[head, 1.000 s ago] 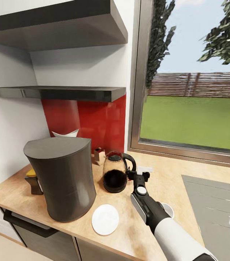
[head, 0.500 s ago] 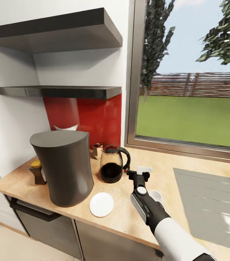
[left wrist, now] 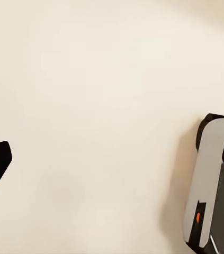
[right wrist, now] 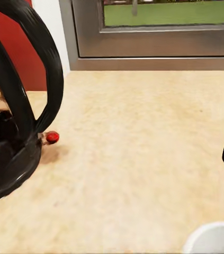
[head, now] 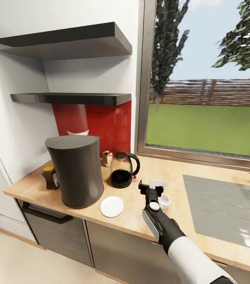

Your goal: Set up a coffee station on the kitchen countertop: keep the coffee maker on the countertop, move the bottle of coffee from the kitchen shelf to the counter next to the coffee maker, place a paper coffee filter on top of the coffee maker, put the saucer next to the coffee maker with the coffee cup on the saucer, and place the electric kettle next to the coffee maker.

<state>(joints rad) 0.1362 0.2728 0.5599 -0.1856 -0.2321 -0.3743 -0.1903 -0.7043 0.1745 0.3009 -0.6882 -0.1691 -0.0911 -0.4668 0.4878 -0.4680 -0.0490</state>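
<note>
Dark-grey tall coffee maker (head: 79, 174) on light wood countertop (head: 180, 177), glass kettle (head: 122, 169) and brown bottle (head: 50, 177) beside; white saucer (head: 112, 206) bare, white cup (head: 164, 201) apart (unplaced); right gripper (head: 152, 186) spread, empty.

You will find no readable text, brand, number or sign on any item in these views. The bottle of coffee (head: 51, 177), near the left edge of the kitchen countertop (head: 180, 177), carries a label too small and blurred to read. The coffee maker (head: 77, 170) and the electric kettle (head: 121, 169) have plain, unmarked surfaces. The small orange mark on the grey robot part (left wrist: 209, 206) in the left wrist view is not legible.
</note>
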